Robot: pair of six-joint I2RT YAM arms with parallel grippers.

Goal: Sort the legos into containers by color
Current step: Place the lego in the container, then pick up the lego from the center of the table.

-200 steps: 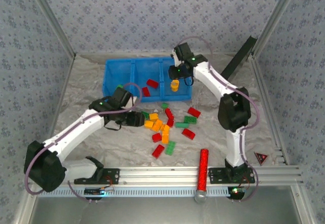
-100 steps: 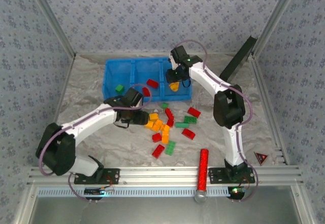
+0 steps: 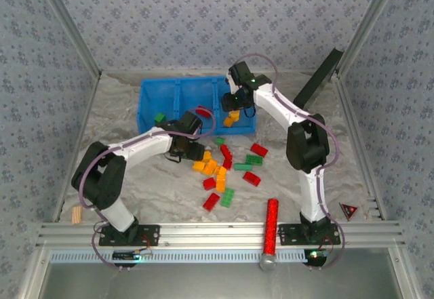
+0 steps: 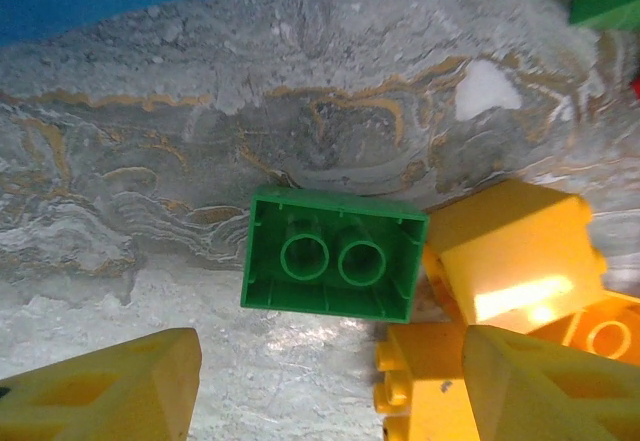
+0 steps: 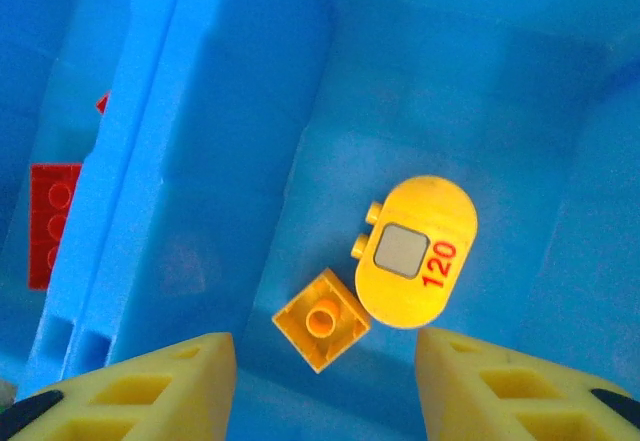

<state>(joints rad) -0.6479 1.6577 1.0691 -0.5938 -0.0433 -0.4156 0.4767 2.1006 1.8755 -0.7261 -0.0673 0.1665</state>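
room: flowery blue walls (image 3: 203,21) | grey swirly table (image 3: 135,184) | blue tray (image 3: 163,99) at the back | right claw (image 5: 325,373) open, empty, over the tray's right box; round yellow brick (image 5: 418,251) and small orange brick (image 5: 320,319) lay below it | left claw (image 4: 330,381) open, empty; upside-down green brick (image 4: 332,267) lay on the table just ahead, beside yellow bricks (image 4: 515,251)
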